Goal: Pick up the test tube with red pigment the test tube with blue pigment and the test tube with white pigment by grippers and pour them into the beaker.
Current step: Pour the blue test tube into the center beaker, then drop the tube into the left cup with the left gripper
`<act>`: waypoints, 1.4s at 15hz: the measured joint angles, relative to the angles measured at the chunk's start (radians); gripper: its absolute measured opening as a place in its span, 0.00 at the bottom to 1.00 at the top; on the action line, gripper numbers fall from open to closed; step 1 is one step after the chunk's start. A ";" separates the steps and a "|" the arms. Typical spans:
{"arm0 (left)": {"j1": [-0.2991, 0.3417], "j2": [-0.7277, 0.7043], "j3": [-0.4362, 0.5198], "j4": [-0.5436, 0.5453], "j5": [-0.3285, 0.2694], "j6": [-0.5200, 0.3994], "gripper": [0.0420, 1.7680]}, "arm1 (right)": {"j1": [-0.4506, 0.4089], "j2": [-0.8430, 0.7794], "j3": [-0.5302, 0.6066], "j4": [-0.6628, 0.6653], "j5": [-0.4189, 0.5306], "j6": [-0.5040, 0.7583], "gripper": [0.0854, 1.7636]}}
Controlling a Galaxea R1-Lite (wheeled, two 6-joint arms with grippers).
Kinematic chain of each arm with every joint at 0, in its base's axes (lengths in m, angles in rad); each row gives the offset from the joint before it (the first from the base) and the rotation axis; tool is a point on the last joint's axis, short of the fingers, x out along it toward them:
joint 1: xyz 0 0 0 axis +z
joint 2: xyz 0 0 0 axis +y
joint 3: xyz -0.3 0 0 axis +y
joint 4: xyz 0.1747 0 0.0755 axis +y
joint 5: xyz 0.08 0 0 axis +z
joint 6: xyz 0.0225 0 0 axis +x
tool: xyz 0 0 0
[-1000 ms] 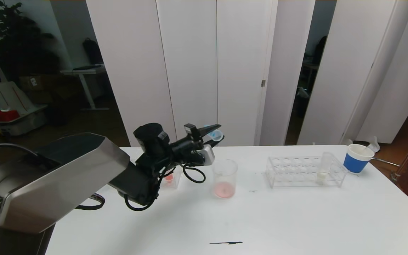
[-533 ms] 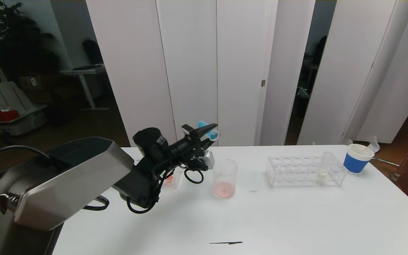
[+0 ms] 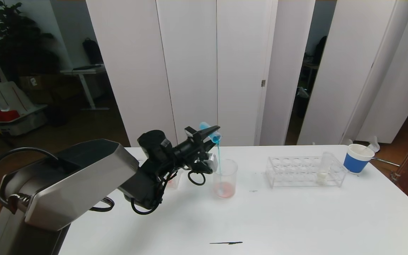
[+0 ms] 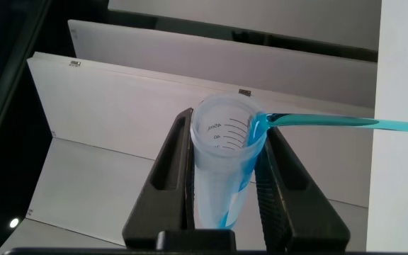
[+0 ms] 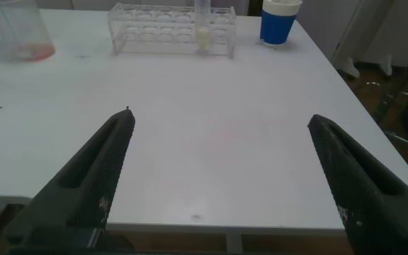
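Note:
My left gripper (image 3: 210,132) is shut on the test tube with blue pigment (image 3: 211,132), tipped mouth-down above the beaker (image 3: 225,169). A thin blue stream falls from the tube's lip into the beaker, which holds pinkish-red liquid at its bottom. In the left wrist view the tube (image 4: 222,166) sits between both fingers of the left gripper (image 4: 225,142), with blue running out at its rim. The test tube with white pigment (image 3: 323,169) stands in the clear rack (image 3: 289,172). A red-bottomed tube (image 3: 170,182) is mostly hidden behind the left arm. My right gripper (image 5: 220,117) hangs open over the table's near right part.
A white paper cup with a blue band (image 3: 357,158) stands at the far right, beyond the rack. A black mark (image 3: 226,243) lies near the table's front edge. The right wrist view also shows the rack (image 5: 154,30), the cup (image 5: 279,21) and the beaker (image 5: 18,32).
The left gripper has tipped the blue tube further over and shifted slightly right. Blue liquid now streams into the beaker. Nothing else has moved.

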 joint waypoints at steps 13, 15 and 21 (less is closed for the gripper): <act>0.000 -0.004 -0.018 -0.004 0.000 0.033 0.31 | 0.000 0.000 0.000 0.000 0.000 0.000 0.99; 0.002 -0.008 -0.019 -0.004 0.000 0.041 0.31 | 0.000 0.000 0.000 0.000 0.000 0.000 0.99; 0.003 -0.018 -0.027 0.007 0.000 0.062 0.31 | 0.000 0.000 0.000 0.000 0.000 0.000 0.99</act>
